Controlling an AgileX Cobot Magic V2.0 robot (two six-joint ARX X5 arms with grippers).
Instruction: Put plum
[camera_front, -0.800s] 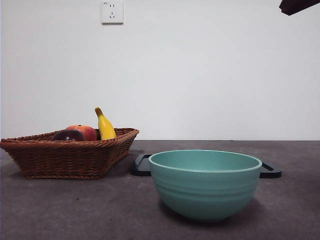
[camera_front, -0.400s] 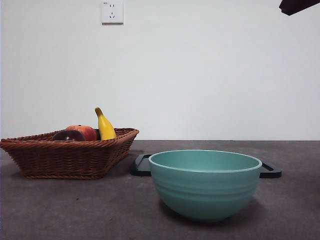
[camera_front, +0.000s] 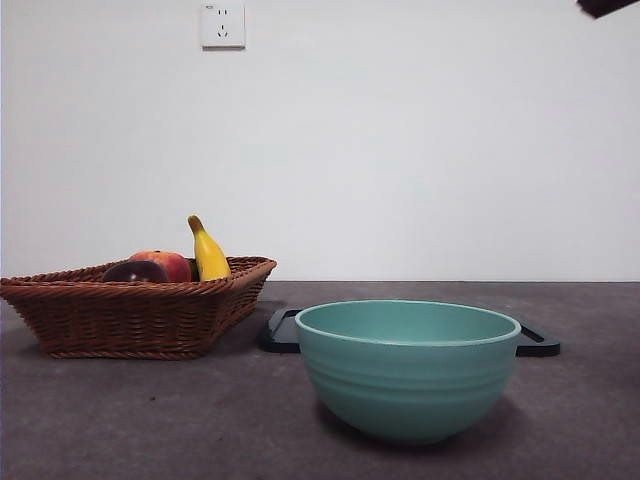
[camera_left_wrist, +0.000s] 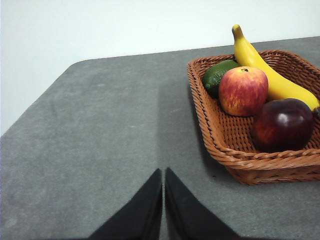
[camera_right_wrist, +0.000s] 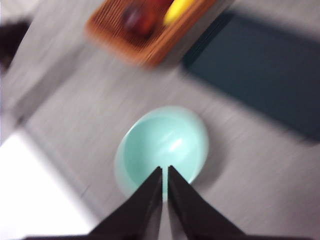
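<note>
The plum (camera_left_wrist: 283, 124), round, glossy and dark maroon, lies in a brown wicker basket (camera_left_wrist: 227, 150) beside a red-and-yellow apple (camera_left_wrist: 243, 90), a banana (camera_left_wrist: 260, 65) and a green fruit (camera_left_wrist: 217, 75). In the front view the plum (camera_front: 135, 271) just shows over the basket (camera_front: 130, 315) rim at the left. My left gripper (camera_left_wrist: 163, 177) is shut and empty, above the bare table beside the basket. My right gripper (camera_right_wrist: 164, 172) is shut and empty, high above the teal bowl (camera_right_wrist: 162, 150); the right wrist view is blurred. A black arm tip (camera_front: 605, 6) shows at the front view's top right corner.
The teal bowl (camera_front: 408, 365) stands near the front centre of the grey table. Behind it lies a flat black tray (camera_front: 283, 330). A wall socket (camera_front: 222, 24) sits on the white wall behind.
The black arm tip at the top right corner has shrunk, moving up and out of the front view. The fruit, basket and bowl have not moved.
</note>
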